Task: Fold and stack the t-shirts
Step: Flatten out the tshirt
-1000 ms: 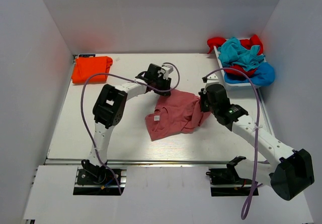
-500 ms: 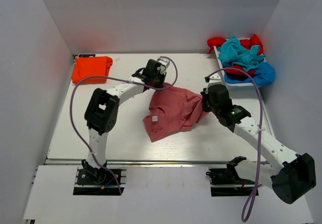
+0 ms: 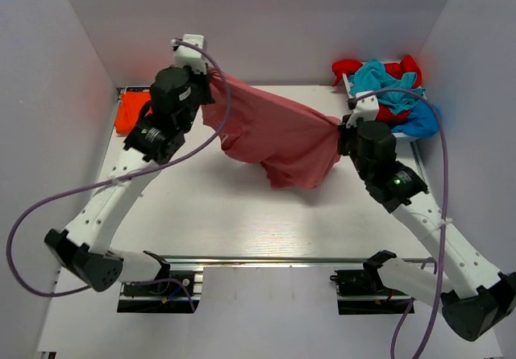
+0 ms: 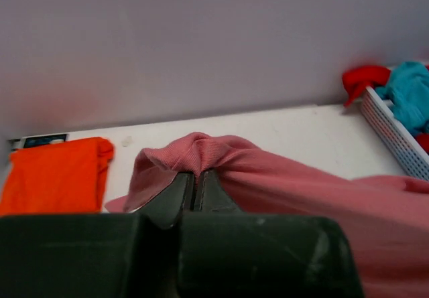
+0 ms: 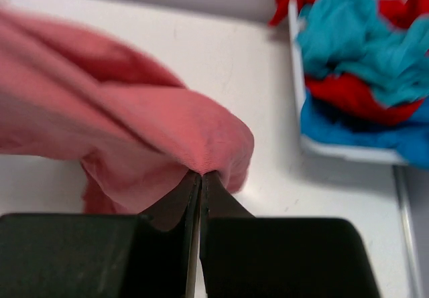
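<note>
Lifted off the table (image 3: 201, 210) now, the pink-red t-shirt (image 3: 274, 133) hangs between left gripper (image 3: 211, 77) and right gripper (image 3: 343, 122), each pinching a small fold that harder pulling could slip free.

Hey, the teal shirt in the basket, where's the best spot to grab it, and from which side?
Pinch one of the raised wrinkles on the teal shirt, coming straight down from above. It lies crumpled on top of the red shirt and blue shirt, so its folds stick up, while the basket wall would likely block a sideways approach.
</note>
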Available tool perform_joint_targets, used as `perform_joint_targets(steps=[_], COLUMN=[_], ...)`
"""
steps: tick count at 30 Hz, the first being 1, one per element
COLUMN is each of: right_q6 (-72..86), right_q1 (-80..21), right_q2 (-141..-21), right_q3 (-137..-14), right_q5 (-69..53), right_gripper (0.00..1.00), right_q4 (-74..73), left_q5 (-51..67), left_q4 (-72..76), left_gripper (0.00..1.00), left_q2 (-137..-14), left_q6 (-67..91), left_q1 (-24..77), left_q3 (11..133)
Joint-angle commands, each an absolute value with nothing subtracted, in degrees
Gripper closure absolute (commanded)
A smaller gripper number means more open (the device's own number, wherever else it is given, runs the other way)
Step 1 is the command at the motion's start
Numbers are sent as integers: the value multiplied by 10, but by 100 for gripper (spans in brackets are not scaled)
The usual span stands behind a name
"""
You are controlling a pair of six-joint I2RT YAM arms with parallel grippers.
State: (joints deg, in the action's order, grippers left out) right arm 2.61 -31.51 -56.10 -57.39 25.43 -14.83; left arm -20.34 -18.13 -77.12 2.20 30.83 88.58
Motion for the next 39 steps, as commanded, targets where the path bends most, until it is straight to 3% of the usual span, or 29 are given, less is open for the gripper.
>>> perform_joint_targets(steps=[1,7,14,21,24,31,39], right_q6=[-46,-140,-206,-221,-218,-211,-186], right_q1=[-312,-312,-314,-314,-313,-314,-315], right_q2=[-531,-531,-496,-448,-437,-428,-426], right_q3=[-652,-767,-883,-945,-944,-927,-768], right_q5=[290,226,91,-37,-71,-78,-60], right_gripper=[100,100,100,100,100,100,100], right_q4=[-80,-93,-127,-161,-163,-146,-54], left_q5=[-319,-346,-237,-164,-109,-125,-177], left_q4=[-196,-189,-189,-230,-249,-249,-179], left_gripper=[100,100,100,100,100,100,100], left_q2=[-725,-641,-545,-532,-532,-550,-549], left_q6=[-16,-49,-55,-55,-50,-42,-30], left_q1=[305,305,305,305,305,305,311], left_q3=[900,945,976,1061,1085,1098,935])
